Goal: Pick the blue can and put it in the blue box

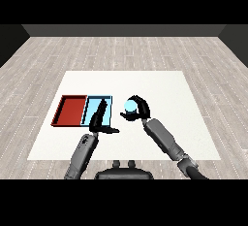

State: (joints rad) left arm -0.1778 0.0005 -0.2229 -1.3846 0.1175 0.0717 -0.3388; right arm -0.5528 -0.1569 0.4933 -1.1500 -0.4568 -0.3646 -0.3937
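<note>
Blue can [129, 106], held in the curled fingers of the right hand [138, 107], hangs just right of the blue tray [109, 108], over which the left hand [99, 119] rests with straight fingers.

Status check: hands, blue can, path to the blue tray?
Right hand curled round blue can, right of blue tray. Left hand open over that tray, partly in the way.

On the white desk [160, 84] the right hand [138, 107] curls round the blue can [130, 106], just right of the light blue tray [92, 104]. The red tray [70, 110] lies touching the blue tray's left side. The left hand [99, 118], fingers straight, reaches over the blue tray's near part.
</note>
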